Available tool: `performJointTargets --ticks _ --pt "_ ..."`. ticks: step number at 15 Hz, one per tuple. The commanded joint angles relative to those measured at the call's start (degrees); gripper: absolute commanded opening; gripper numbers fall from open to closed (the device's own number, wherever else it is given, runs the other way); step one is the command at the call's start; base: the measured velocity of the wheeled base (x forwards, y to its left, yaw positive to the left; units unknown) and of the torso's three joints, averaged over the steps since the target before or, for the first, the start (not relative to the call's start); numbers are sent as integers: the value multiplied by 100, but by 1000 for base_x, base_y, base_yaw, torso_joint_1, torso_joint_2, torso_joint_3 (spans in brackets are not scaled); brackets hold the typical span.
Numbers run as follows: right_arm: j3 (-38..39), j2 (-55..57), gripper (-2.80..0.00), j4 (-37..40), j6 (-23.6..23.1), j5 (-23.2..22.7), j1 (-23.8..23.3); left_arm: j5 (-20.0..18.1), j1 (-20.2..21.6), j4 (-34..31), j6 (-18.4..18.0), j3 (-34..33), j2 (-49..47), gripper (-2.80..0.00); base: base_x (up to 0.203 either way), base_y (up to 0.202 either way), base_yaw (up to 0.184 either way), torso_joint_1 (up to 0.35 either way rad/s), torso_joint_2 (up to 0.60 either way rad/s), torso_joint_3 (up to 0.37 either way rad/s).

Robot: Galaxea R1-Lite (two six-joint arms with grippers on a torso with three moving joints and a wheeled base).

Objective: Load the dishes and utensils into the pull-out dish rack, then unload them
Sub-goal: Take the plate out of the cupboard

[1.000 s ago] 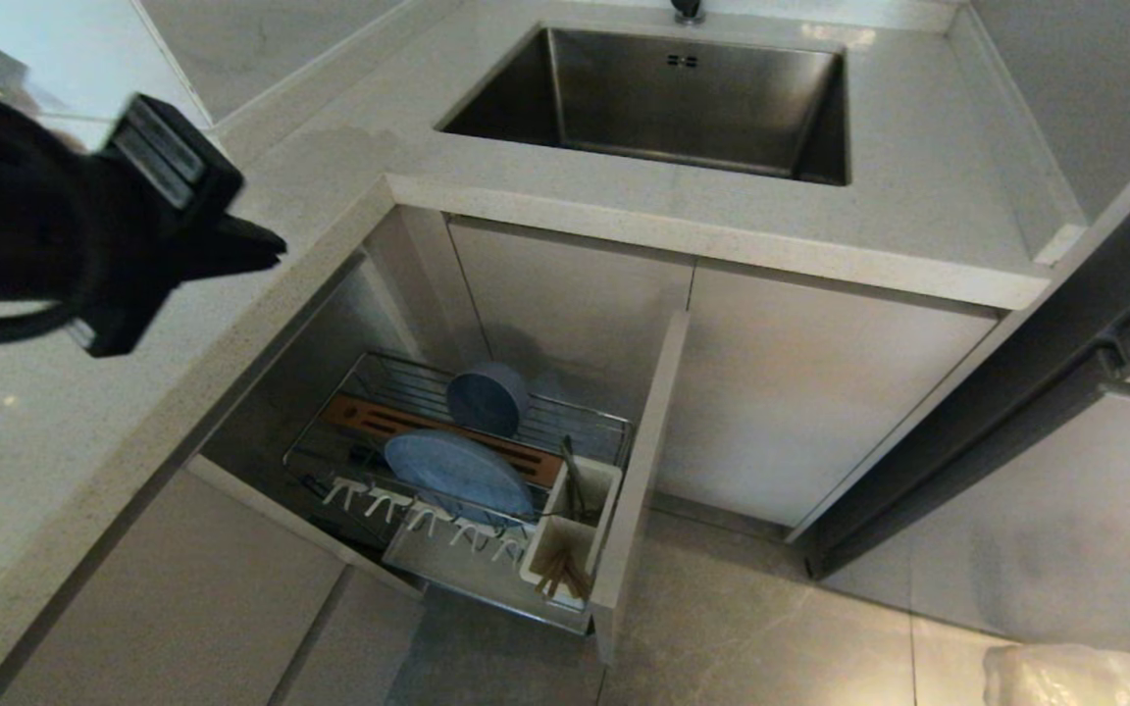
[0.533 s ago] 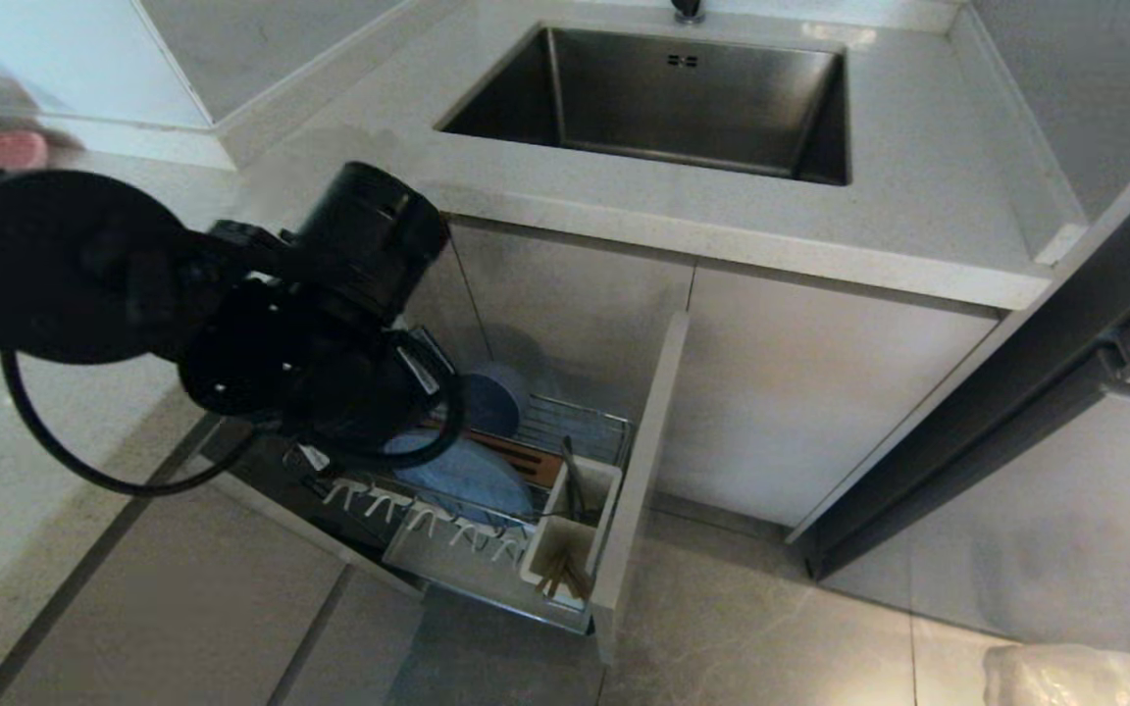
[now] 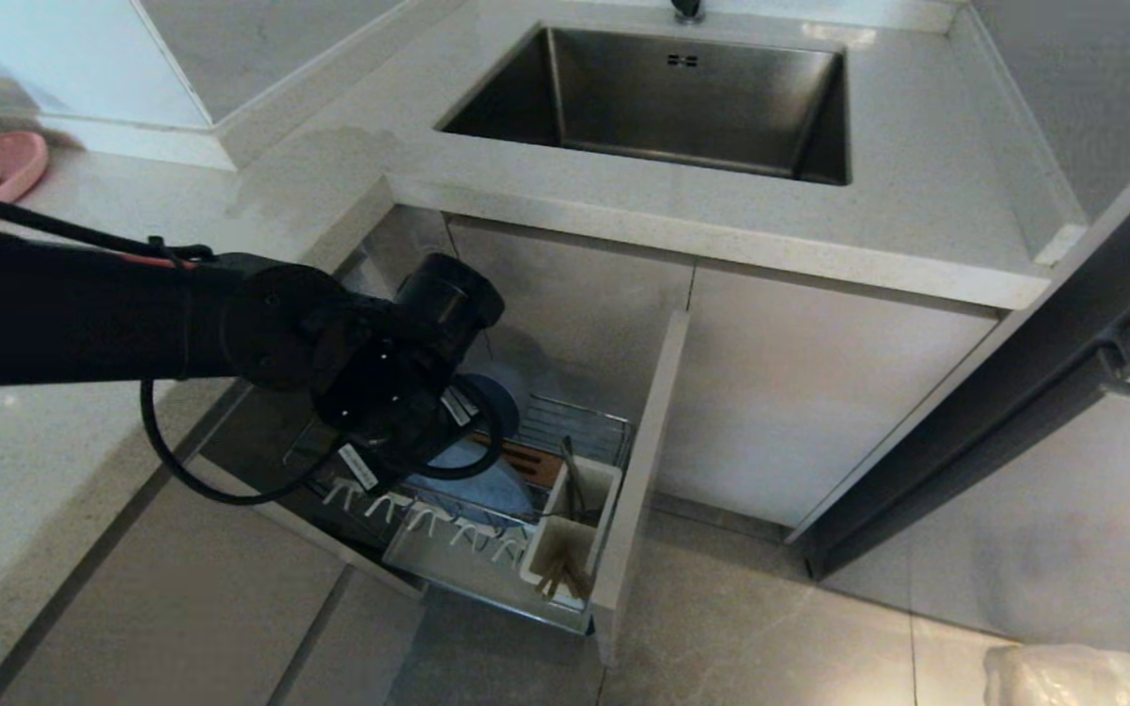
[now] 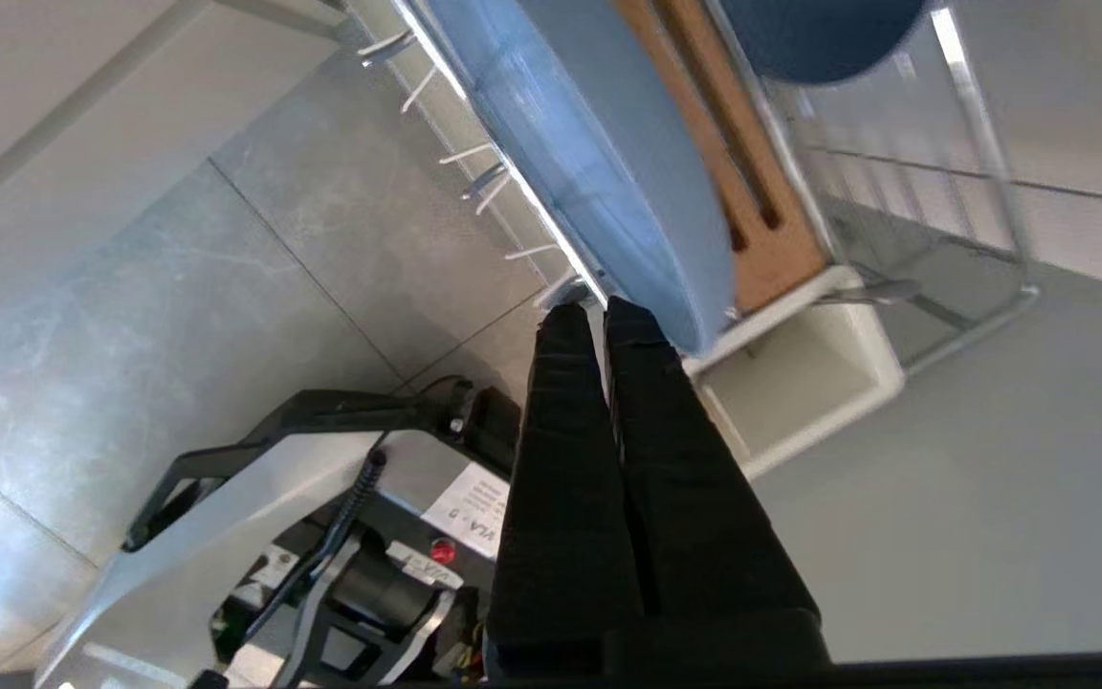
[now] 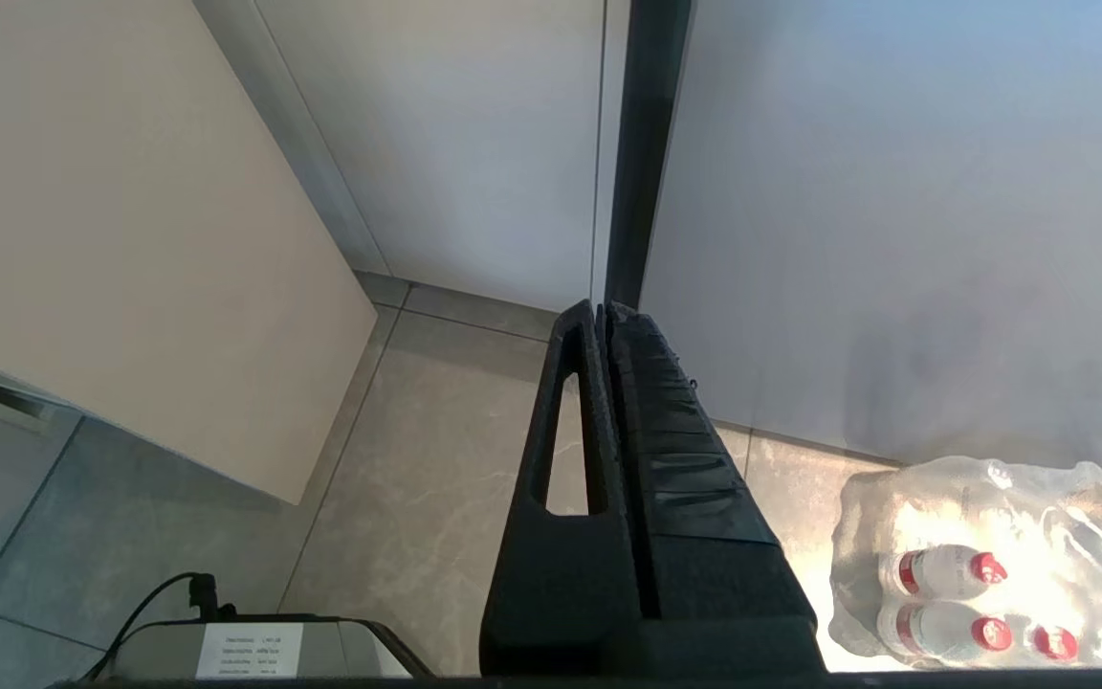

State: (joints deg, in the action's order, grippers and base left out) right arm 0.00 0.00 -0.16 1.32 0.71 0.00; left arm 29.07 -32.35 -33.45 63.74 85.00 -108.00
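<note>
- rack (image 3: 580,424) pulled out and only partly loaded, with most slots empty.
- plate (image 4: 599,163) and bowl (image 3: 509,390) stand in it.
- left gripper (image 4: 599,316), fingers together, empty, beside the plate's rim.
- chopsticks (image 3: 565,579) in the cup (image 3: 538,559).

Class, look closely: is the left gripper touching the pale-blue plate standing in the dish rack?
Cannot tell. In the left wrist view the shut left gripper ends right at the plate's rim, with no plain gap or contact visible.
</note>
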Motion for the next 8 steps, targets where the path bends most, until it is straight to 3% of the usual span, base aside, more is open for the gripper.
performJointTargets --ticks 1,8 --pt "0 9 -280 -2 0 0 0 19 10 5 33 -1 -99 -280 0 0 0 0 0 0" --pt "0 1 -280 -2 0 0 0 11 14 235 42 131 -389 -280 0 0 0 0 0 0"
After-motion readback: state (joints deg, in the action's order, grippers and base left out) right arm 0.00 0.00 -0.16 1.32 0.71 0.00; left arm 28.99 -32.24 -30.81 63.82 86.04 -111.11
